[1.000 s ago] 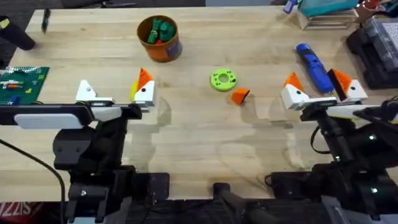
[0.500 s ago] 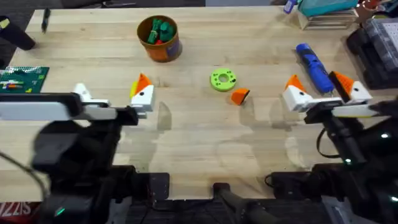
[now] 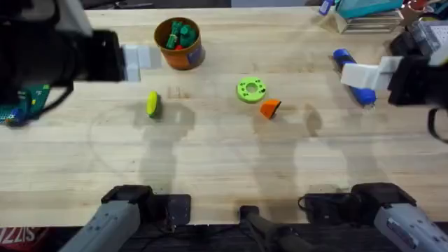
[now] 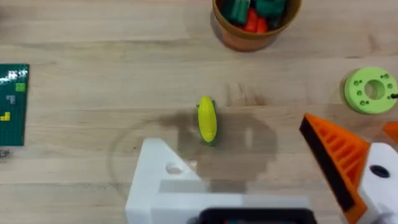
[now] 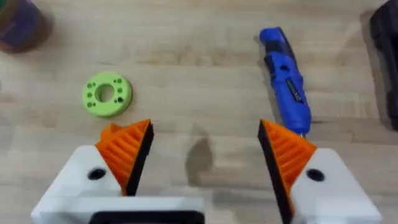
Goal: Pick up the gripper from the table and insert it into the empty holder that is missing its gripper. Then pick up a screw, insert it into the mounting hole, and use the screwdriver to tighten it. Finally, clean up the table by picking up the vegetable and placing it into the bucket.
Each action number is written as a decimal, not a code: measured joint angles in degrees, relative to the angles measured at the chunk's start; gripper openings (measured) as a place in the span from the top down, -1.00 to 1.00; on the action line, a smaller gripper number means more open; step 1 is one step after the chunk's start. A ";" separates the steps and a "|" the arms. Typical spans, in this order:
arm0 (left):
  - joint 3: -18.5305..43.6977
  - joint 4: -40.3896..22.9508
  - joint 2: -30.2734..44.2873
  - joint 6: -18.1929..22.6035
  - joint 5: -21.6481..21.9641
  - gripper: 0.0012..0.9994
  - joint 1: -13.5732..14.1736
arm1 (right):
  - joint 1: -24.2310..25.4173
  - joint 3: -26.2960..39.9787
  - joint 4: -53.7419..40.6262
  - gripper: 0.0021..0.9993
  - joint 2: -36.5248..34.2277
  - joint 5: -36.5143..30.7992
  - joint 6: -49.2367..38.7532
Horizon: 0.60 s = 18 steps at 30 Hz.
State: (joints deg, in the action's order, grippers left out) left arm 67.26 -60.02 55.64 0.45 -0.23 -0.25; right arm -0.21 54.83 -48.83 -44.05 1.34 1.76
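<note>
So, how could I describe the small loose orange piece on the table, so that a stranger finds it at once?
Start from the wooden table and find the lime-green disc near its middle. The piece lies just beside it, toward the arms' bases. It is a small orange wedge, lying loose, far smaller than the orange bucket.

overhead looks down; both wrist views share green disc (image 4: 371,89)

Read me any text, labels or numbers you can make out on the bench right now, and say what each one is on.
No text reads clearly.
Green board at the table edge: small white marks, too small to read.
Blue screwdriver: a dark mark on its body, too blurred to read.
Orange bucket: a dark patch on its wall, not legible.
Red strip at the lower left corner of the overhead view: pale letters, cut off and unreadable.
</note>
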 joint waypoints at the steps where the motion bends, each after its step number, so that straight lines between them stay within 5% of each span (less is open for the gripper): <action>1: 1.56 -1.01 2.04 0.00 0.00 -0.85 0.00 | 0.00 1.39 -1.24 -0.99 -1.72 0.00 0.00; 11: 5.64 -6.06 16.21 0.92 -0.18 -0.97 -0.59 | 0.00 4.63 -1.69 -0.99 -11.12 0.00 0.00; 18: 1.09 -0.98 27.13 1.13 -0.18 -0.97 -3.48 | 0.00 4.63 -1.69 -0.99 -13.69 0.00 -0.01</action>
State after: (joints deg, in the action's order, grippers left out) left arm 68.36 -61.00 82.77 1.58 -0.40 -3.73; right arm -0.21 59.46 -50.52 -57.73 1.34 1.75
